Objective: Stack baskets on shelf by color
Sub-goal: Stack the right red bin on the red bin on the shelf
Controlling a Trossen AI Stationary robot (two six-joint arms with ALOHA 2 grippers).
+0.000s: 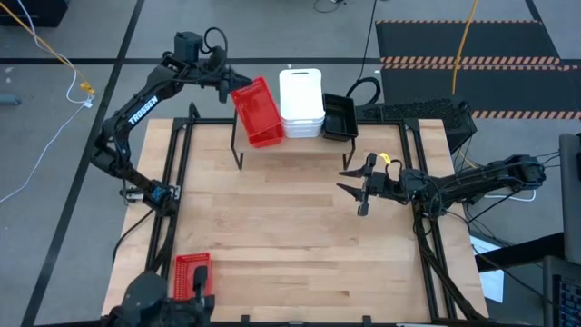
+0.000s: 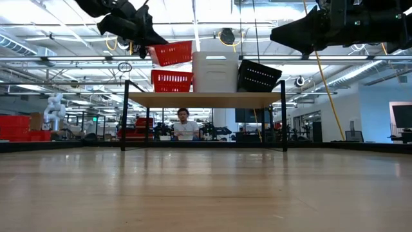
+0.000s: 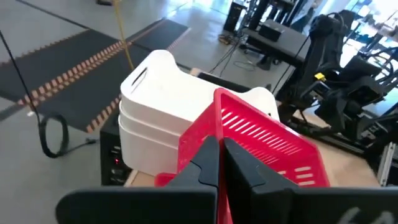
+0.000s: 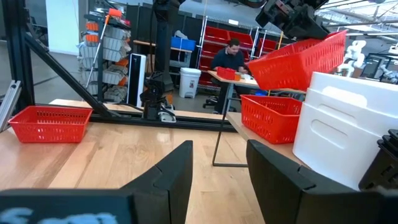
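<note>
We are in a large robotics lab or warehouse-style workshop: behind the shelf (image 2: 205,98) we see an open hall with exposed ceiling pipes (image 2: 58,59), a person seated at a desk (image 2: 185,126), red storage bins (image 2: 24,126), and a white robot (image 2: 53,109).

red mesh baskets (image 1: 258,111) beside plain white baskets (image 1: 301,102) and black mesh baskets (image 1: 339,117), on a light wood shelf (image 2: 205,98) with black legs. another red mesh basket (image 1: 192,272) on pale wood table (image 1: 290,236).
</note>
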